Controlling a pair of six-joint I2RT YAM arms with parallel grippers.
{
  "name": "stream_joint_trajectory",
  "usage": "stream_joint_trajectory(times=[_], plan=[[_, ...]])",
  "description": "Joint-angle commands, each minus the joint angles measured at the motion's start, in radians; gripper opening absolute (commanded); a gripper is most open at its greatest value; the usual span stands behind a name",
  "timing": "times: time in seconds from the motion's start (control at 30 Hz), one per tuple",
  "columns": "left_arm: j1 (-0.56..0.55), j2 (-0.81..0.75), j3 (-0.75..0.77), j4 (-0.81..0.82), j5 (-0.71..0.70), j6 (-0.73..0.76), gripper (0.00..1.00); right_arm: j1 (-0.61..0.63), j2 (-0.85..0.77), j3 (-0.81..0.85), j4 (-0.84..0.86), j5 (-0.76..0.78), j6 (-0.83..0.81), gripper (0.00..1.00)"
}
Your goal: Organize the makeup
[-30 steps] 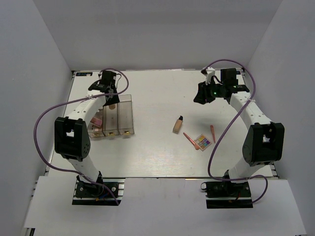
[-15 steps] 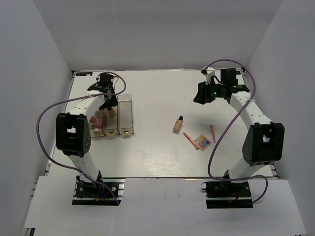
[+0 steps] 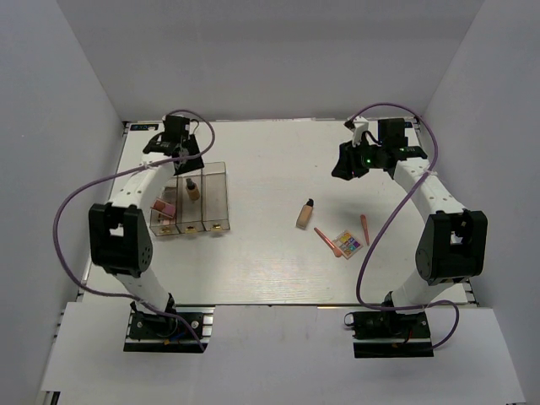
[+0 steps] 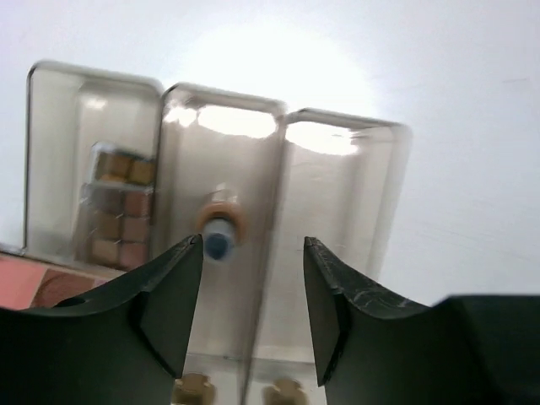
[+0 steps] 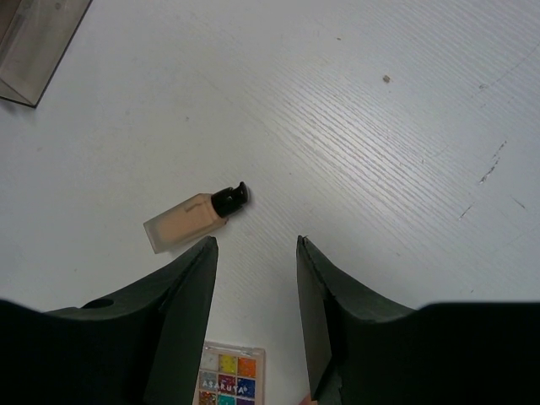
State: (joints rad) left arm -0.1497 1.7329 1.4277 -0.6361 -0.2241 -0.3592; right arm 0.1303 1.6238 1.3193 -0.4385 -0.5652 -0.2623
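A beige dark-capped foundation bottle [image 3: 193,189] [image 4: 219,231] stands in the middle compartment of the clear box [image 3: 222,199] [image 4: 348,125]. The left compartment holds a brown palette [image 4: 121,205] and a pink palette [image 3: 165,207]. My left gripper [image 3: 186,163] [image 4: 251,245] hovers open above the box's far end, holding nothing. On the table lie another foundation bottle [image 3: 305,213] [image 5: 189,222], a multicolour palette [image 3: 348,244] [image 5: 226,376] and two pink-red pencils [image 3: 327,241] [image 3: 364,229]. My right gripper [image 3: 344,167] [image 5: 256,241] hangs open and empty, up and beyond that bottle.
White walls close the table on the left, back and right. The box's right compartment [image 4: 337,253] holds nothing. One corner of the box [image 5: 34,51] shows at the top left of the right wrist view.
My left gripper has opened, let go of the foundation bottle in the middle compartment and drawn back toward the far wall. The right arm has stayed put.
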Motion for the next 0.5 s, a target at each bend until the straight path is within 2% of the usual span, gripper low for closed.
stream_joint_trajectory(times=[0.0, 0.03, 0.1, 0.13, 0.2, 0.3, 0.37, 0.4, 0.43, 0.47], plan=[[-0.017, -0.191, 0.008, 0.152, 0.206, 0.02, 0.61, -0.006, -0.038, -0.012, 0.014, -0.022, 0.001, 0.49], [-0.017, -0.205, -0.015, 0.186, 0.38, 0.014, 0.55, -0.005, -0.033, -0.012, 0.017, -0.027, 0.003, 0.49], [-0.048, -0.19, -0.058, 0.251, 0.529, -0.015, 0.45, -0.003, -0.024, -0.006, 0.021, -0.033, 0.009, 0.49], [-0.06, -0.165, -0.058, 0.25, 0.625, -0.021, 0.37, -0.003, -0.016, -0.002, 0.021, -0.035, 0.009, 0.49], [-0.118, -0.093, -0.044, 0.243, 0.683, -0.021, 0.34, 0.0, -0.01, 0.006, 0.012, -0.033, 0.003, 0.49], [-0.222, -0.029, -0.015, 0.228, 0.698, -0.003, 0.38, -0.001, -0.008, 0.018, 0.001, -0.019, -0.017, 0.49], [-0.281, 0.026, 0.041, 0.179, 0.665, 0.023, 0.51, 0.0, -0.004, 0.015, -0.008, 0.016, -0.021, 0.51], [-0.333, 0.043, 0.059, 0.158, 0.642, 0.025, 0.57, 0.0, -0.001, 0.014, -0.006, 0.033, -0.008, 0.63], [-0.355, 0.057, 0.071, 0.145, 0.619, 0.028, 0.6, 0.003, -0.001, 0.003, -0.003, 0.08, 0.003, 0.89], [-0.376, 0.069, 0.076, 0.136, 0.596, 0.029, 0.66, 0.0, -0.004, -0.003, -0.002, 0.091, 0.005, 0.89]])
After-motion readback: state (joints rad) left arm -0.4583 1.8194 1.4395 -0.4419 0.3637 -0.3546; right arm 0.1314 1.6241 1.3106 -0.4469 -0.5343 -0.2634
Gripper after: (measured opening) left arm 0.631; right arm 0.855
